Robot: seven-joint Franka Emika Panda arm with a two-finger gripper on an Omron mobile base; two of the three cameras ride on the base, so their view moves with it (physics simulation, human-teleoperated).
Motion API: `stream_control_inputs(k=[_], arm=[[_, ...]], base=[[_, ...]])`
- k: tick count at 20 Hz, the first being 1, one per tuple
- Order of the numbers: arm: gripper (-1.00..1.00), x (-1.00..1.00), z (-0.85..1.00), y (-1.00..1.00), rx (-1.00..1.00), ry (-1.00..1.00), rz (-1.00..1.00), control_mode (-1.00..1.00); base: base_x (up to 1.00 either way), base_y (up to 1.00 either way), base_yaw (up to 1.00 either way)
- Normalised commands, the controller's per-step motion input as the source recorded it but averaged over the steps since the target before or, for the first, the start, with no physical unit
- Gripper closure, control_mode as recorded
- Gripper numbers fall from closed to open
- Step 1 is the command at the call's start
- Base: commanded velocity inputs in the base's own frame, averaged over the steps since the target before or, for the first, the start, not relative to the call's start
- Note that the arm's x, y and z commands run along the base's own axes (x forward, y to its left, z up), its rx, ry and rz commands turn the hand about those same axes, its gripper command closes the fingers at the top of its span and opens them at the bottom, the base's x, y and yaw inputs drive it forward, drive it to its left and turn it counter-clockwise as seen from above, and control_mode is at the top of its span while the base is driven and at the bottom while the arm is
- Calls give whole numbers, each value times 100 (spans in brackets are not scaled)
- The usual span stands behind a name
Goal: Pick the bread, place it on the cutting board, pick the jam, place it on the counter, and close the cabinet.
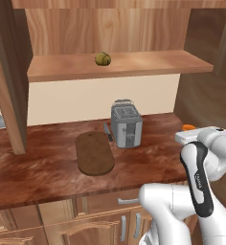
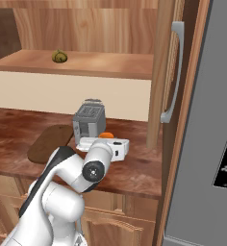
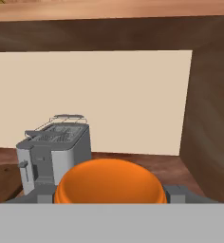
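The bread [image 1: 103,59] [image 2: 60,56], an olive-yellow lumpy ball, rests on the shelf inside the open cabinet [image 2: 164,72]. On the counter [image 1: 38,167] [image 2: 134,169] lies the dark oval cutting board [image 1: 94,153] [image 2: 47,143], with nothing on it. My gripper [image 1: 187,132] [image 2: 106,141] [image 3: 110,197] is shut on the jam [image 1: 188,127] [image 2: 106,135] [image 3: 110,182], an orange jar. It hangs low over the counter, right of the toaster. Whether the jar touches the wood I cannot tell.
A grey toaster [image 1: 126,125] [image 2: 89,120] [image 3: 54,152] stands between the board and the gripper, with a knife [image 1: 107,132] beside it. The cabinet doors [image 1: 9,81] stand open on both sides. A grey fridge [image 2: 216,120] borders the right.
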Motion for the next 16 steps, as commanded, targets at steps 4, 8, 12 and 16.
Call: stream_control_inputs(k=[4, 8, 12, 16], arm=[[100, 16, -47, 0, 0, 0, 0, -100], [100, 32, -48, 0, 0, 0, 0, -100], [100, 43, -48, 0, 0, 0, 0, -100], [100, 42, -51, 0, 0, 0, 0, -100]], base=[[0, 0, 0], [0, 0, 0], [0, 0, 0], [0, 0, 0]])
